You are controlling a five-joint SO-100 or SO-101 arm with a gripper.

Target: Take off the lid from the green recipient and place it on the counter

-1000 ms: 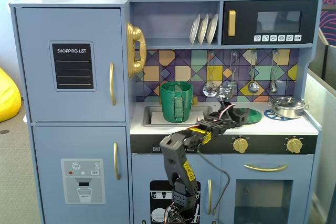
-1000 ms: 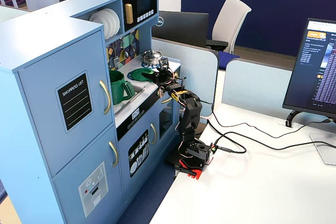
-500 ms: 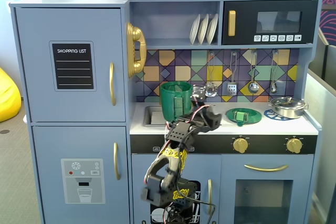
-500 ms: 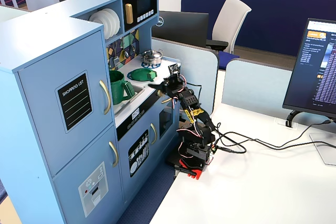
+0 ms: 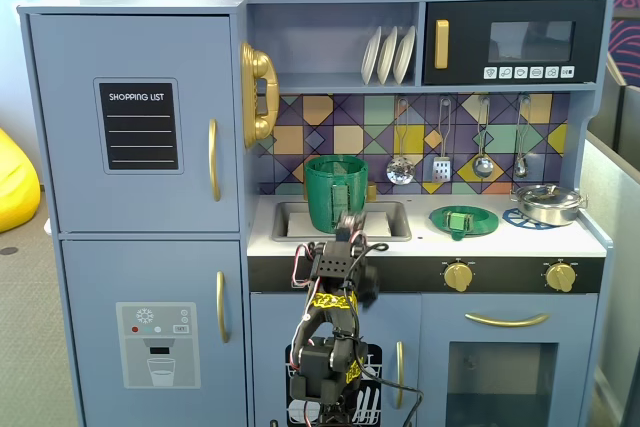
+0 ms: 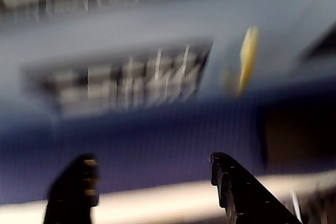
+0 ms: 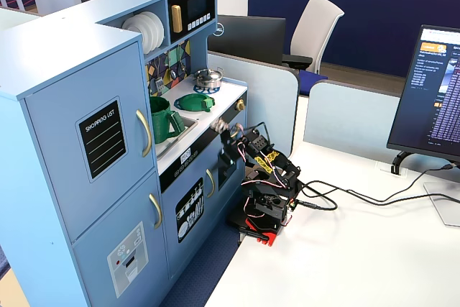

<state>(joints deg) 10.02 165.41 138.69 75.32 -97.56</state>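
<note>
Lid on counter — silver pan just beside.

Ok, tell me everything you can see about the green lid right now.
The lid is a round, flat, dark green disc that looks like plastic, with a small rectangular light-green knob at its centre. It lies flat, knob up, on the white counter, over a burner print, to the right of the sink in a fixed view. It is off the green pot, which stands open in the sink, and apart from the silver pan farther right. Nothing touches it but the counter; the gripper is away from it, empty.
</note>
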